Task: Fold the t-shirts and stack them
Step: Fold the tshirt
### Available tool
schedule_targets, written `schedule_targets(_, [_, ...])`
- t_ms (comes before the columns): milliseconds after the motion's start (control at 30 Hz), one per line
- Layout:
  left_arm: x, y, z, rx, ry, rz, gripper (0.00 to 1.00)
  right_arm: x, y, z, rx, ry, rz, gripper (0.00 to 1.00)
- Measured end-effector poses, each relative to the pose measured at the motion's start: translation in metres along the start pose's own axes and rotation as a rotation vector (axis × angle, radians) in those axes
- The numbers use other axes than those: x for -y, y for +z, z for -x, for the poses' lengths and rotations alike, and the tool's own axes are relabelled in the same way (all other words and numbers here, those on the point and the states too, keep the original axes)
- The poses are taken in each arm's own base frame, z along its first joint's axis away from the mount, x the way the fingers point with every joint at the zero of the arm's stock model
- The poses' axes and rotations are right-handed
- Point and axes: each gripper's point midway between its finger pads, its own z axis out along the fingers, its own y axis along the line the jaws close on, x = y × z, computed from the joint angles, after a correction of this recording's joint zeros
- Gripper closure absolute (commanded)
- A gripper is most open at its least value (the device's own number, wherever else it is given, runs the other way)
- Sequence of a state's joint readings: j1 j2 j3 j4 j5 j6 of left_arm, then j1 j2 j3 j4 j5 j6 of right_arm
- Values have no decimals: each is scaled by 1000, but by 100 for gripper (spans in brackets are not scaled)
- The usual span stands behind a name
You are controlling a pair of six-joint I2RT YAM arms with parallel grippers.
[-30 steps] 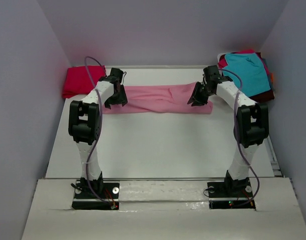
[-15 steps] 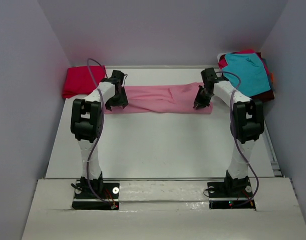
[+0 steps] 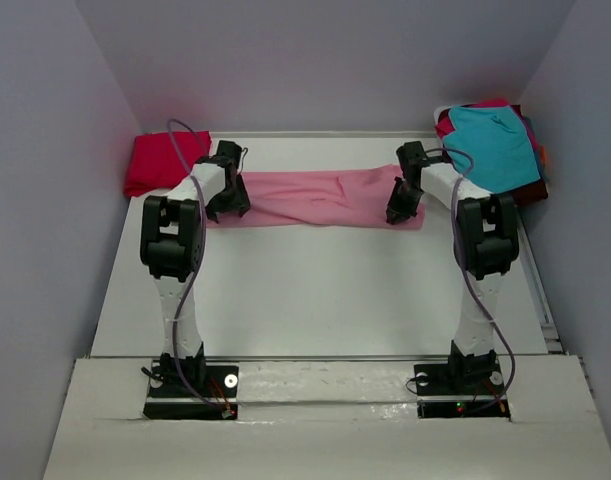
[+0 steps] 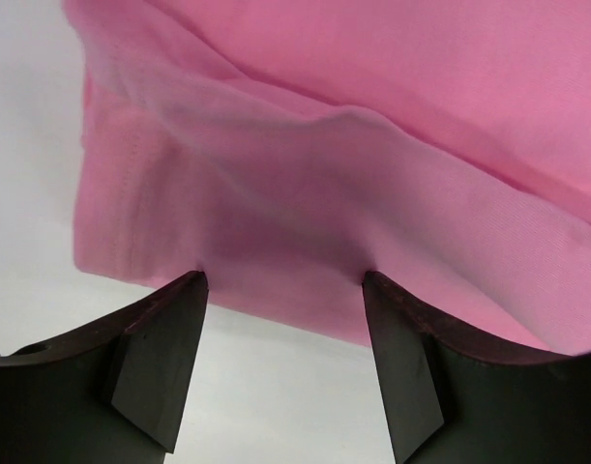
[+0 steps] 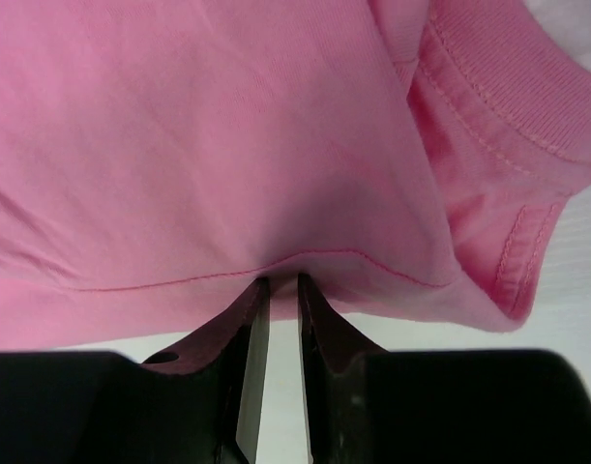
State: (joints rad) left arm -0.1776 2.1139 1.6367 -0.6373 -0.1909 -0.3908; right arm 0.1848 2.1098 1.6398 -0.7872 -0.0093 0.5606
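Observation:
The light pink t-shirt [image 3: 315, 197] lies as a long folded strip across the far part of the table [image 3: 315, 290]. My left gripper [image 3: 228, 205] is at its left end. In the left wrist view that gripper [image 4: 283, 280] is open, its fingertips resting on the near edge of the pink cloth [image 4: 353, 145] with nothing pinched. My right gripper [image 3: 397, 212] is at the strip's right end. In the right wrist view it [image 5: 279, 280] is nearly shut at the stitched hem of the pink shirt [image 5: 227, 126], next to the ribbed collar [image 5: 508, 97].
A folded crimson red t-shirt [image 3: 157, 162] sits at the back left corner. At the back right is a pile with a teal t-shirt [image 3: 495, 145] on top and a maroon one [image 3: 530, 190] under it. Grey walls stand close on three sides.
My right gripper's jaws have nearly closed at the pink shirt's hem, and that arm's elbow has swung slightly inward. The left gripper stays open at the left end.

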Motion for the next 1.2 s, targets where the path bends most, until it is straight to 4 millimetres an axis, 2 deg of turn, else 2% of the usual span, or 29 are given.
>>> schedule_targets(233, [-26,13,1,-31,-100,-5,23,3,5,8,14,-7,-37,76])
schedule_targets(600, [-35,14,3,-36,-140,-29,23,9,2,21,43,-5,-77,75])
schedule_targets(1000, [-39,15,3,-38,-132,-27,23,50,0,43,60,79,-128,75])
schedule_targets(1200, [-42,14,1,-38,-122,-23,23,51,-4,50,68,80,-132,75])
